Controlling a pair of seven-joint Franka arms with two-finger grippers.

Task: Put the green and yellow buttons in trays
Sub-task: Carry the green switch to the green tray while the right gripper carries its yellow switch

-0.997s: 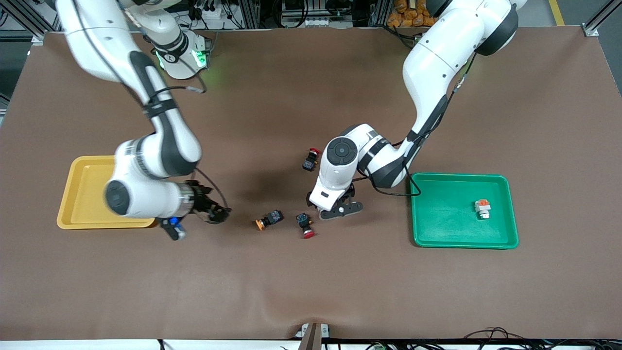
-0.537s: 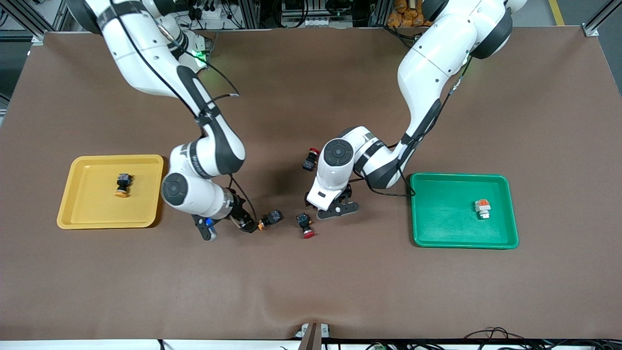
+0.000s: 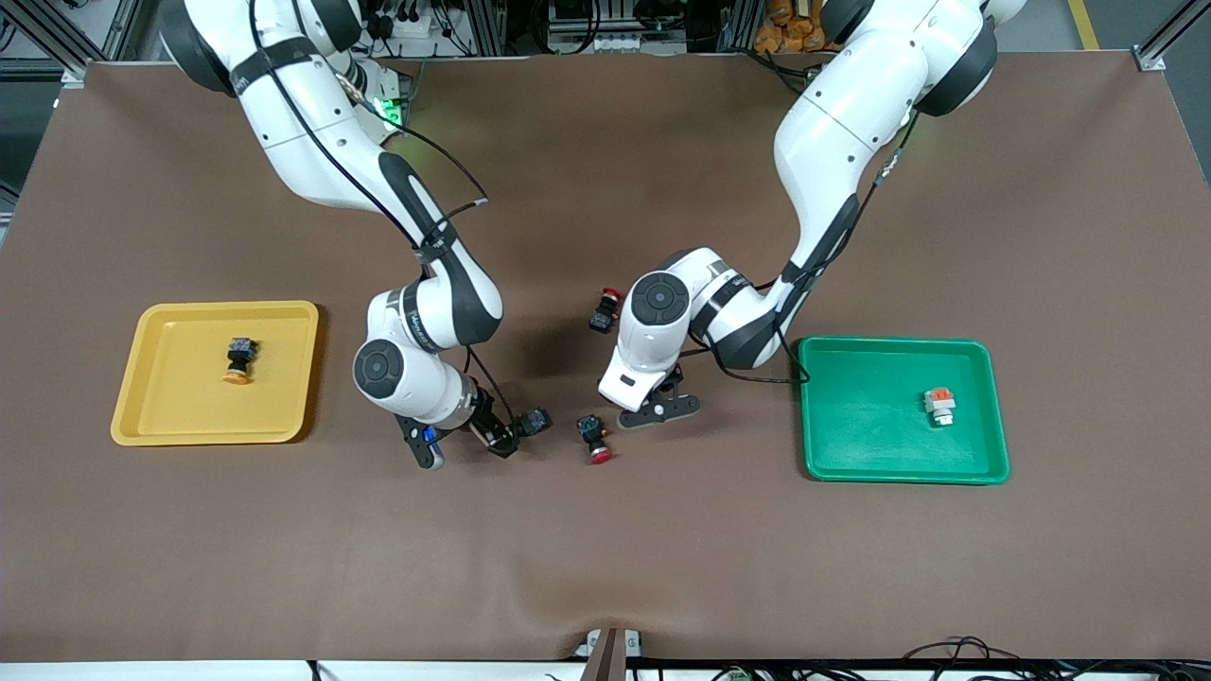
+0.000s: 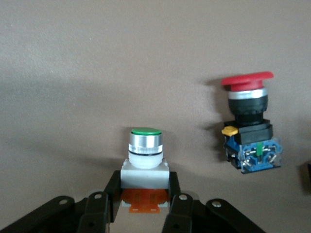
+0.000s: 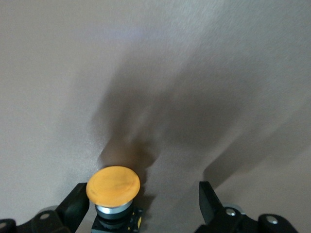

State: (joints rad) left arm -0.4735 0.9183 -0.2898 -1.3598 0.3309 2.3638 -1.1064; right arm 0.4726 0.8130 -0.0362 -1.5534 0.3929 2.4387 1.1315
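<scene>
**Both claws down at desk centre, one switch between each pair of fingers**

You've got the brown desk with the green tray at the left arm's end and the yellow tray at the right arm's end. Green tray holds one white-bodied switch with an orange block. Yellow tray holds one black-bodied switch, orange-yellow cap pointing toward the front camera.

Left claw is low at mid-desk, fingers closed in on the white body of a green-capped switch: chrome collar, white housing, orange block between the fingers. In the front view this switch is hidden under the left wrist, so you can't place it there.

Right claw is at the desk nearer the front camera, spread wide. A yellow-capped switch sits between the fingers, up against one finger, clear gap to the other. You can't tell if that finger actually touches it. Its body is cut off at the frame edge; in the front view only the black end shows.

Two red-capped switches lie loose: one between the two claws, one farther from the front camera, just beside the left arm.
</scene>
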